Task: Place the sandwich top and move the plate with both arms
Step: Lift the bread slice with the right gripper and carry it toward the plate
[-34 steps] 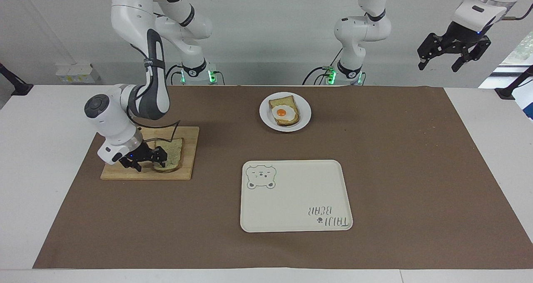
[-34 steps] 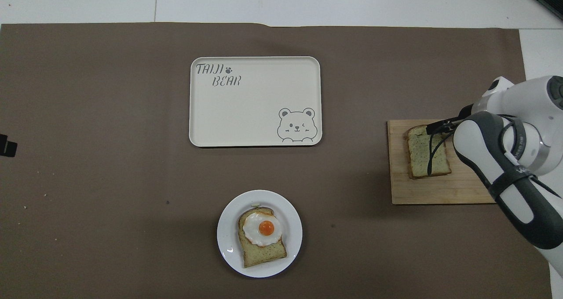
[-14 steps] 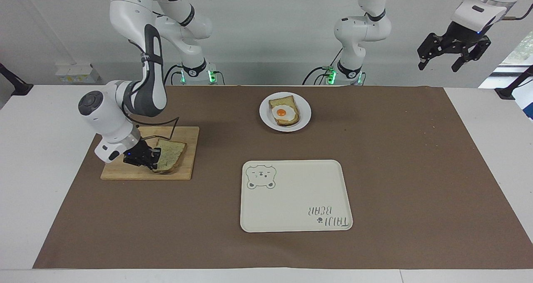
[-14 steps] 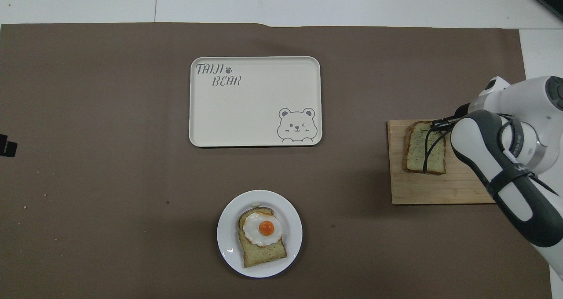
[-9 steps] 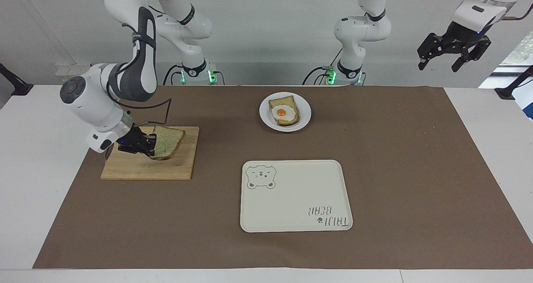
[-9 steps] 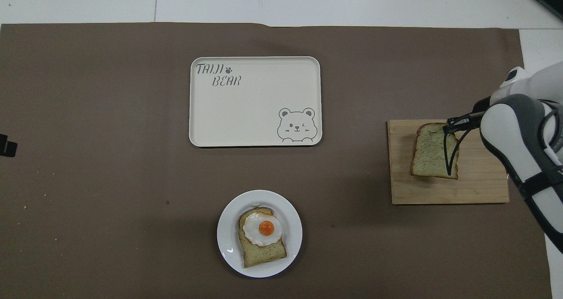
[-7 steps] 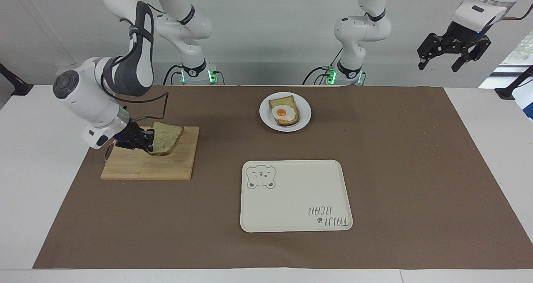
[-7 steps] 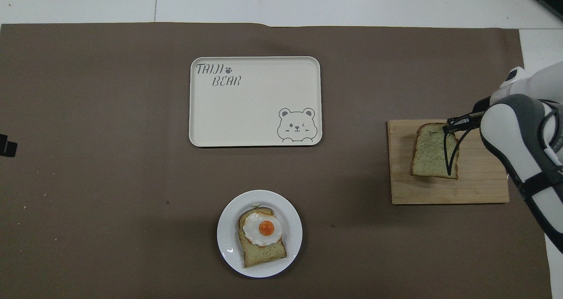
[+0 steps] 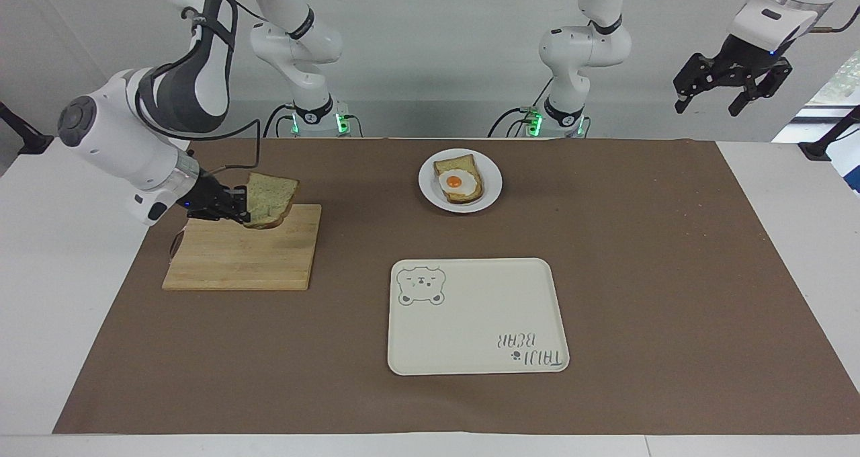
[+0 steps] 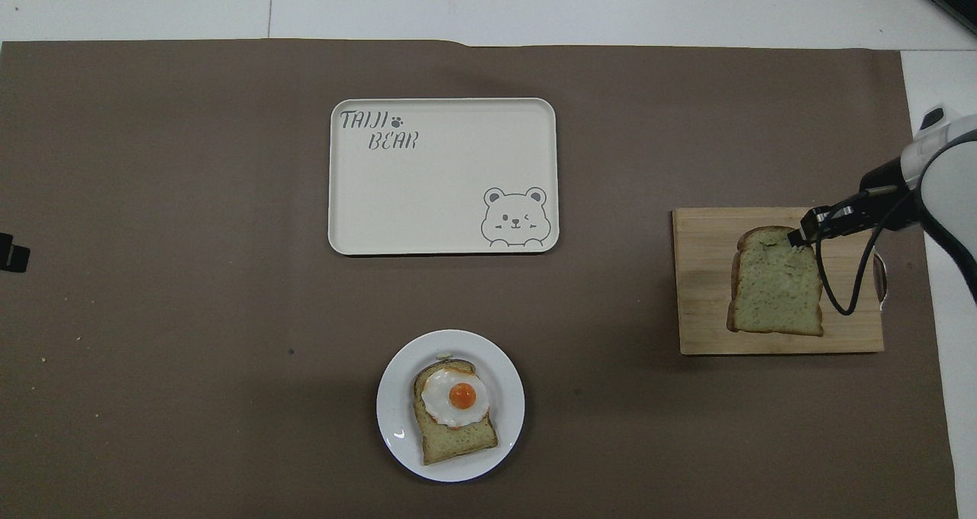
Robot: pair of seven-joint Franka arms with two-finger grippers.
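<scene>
The sandwich top [image 9: 272, 198] [image 10: 777, 294], a speckled bread slice with brown crust, hangs tilted just above the wooden board [image 9: 235, 262] [image 10: 702, 328]. My right gripper [image 9: 240, 205] [image 10: 801, 236] is shut on one edge of it, over the board's side farther from the robots. The white plate [image 9: 492, 187] [image 10: 397, 427] sits mid-table close to the robots and carries a toast slice with a fried egg [image 9: 459, 181] [image 10: 454, 408]. My left gripper [image 9: 707, 107] waits open and raised high over the left arm's end of the table.
A cream tray with a bear drawing [image 9: 477, 316] [image 10: 443, 191] lies farther from the robots than the plate. A brown mat [image 9: 638, 255] covers most of the table. The board sits at the right arm's end.
The right gripper has lifted the bread slice off the board and carried it up and toward the robots. The left arm has not moved.
</scene>
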